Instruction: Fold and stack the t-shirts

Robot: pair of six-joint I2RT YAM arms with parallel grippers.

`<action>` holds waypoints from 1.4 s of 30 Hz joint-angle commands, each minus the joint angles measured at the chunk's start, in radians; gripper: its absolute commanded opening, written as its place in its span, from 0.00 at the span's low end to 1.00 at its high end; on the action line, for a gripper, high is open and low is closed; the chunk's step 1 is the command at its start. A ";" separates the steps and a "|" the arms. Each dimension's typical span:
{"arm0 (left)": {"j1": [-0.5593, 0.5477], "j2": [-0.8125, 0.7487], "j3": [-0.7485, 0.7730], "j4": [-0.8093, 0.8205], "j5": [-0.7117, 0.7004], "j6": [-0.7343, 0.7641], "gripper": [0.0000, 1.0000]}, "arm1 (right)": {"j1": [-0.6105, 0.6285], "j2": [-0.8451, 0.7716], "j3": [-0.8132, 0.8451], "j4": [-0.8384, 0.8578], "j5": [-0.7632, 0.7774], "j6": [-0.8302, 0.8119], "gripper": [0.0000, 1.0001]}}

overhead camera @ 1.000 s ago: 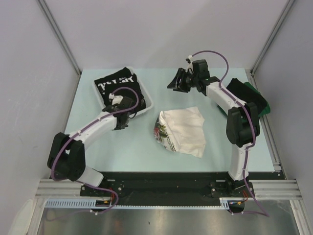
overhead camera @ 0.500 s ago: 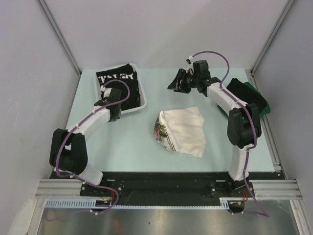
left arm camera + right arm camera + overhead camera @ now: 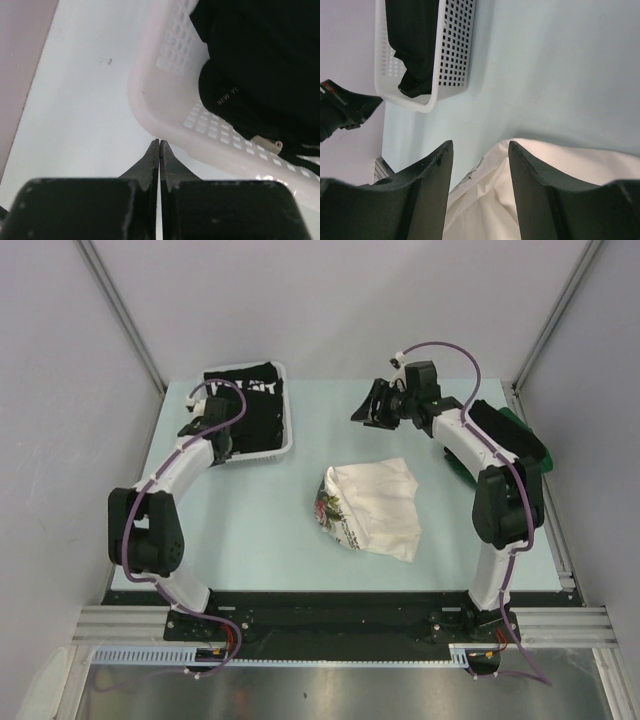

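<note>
Now my shut left fingers (image 3: 150, 167) have pushed the basket (image 3: 170, 120), black lettered t-shirt (image 3: 245, 400) inside, to the table's (image 3: 260, 530) far-left corner, freeing folding room beside the white t-shirt (image 3: 380, 500) at centre; my right fingers (image 3: 430, 175) hover part-open, empty.

The basket (image 3: 150, 105) sits just ahead and to the right of the left gripper (image 3: 159, 150), with a t-shirt (image 3: 260, 60) lying in it. A crumpled t-shirt (image 3: 375, 505) lies on the table (image 3: 250, 530) below the right gripper (image 3: 480, 150). The basket is well beyond that gripper's fingertips.
</note>
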 commanded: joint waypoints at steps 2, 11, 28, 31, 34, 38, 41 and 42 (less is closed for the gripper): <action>0.044 0.016 0.101 0.019 0.052 -0.005 0.00 | -0.020 -0.069 -0.014 -0.023 -0.013 -0.037 0.53; 0.014 -0.214 -0.079 0.223 0.516 0.062 0.02 | -0.019 -0.061 -0.034 0.003 -0.032 -0.011 0.54; -0.178 -0.046 0.038 0.450 0.862 0.038 0.32 | 0.000 -0.080 -0.048 -0.040 -0.030 -0.033 0.54; -0.197 0.026 0.110 0.414 0.782 0.050 0.33 | -0.005 -0.104 -0.060 -0.066 -0.027 -0.043 0.54; -0.200 0.097 0.188 0.381 0.723 0.067 0.33 | -0.013 -0.124 -0.068 -0.099 -0.024 -0.066 0.54; -0.201 0.183 0.289 0.331 0.686 0.097 0.34 | -0.022 -0.149 -0.079 -0.135 -0.013 -0.091 0.54; -0.203 0.217 0.337 0.305 0.655 0.113 0.34 | -0.031 -0.161 -0.089 -0.139 -0.009 -0.089 0.54; -0.203 0.227 0.349 0.292 0.632 0.114 0.35 | -0.034 -0.163 -0.095 -0.136 -0.007 -0.091 0.54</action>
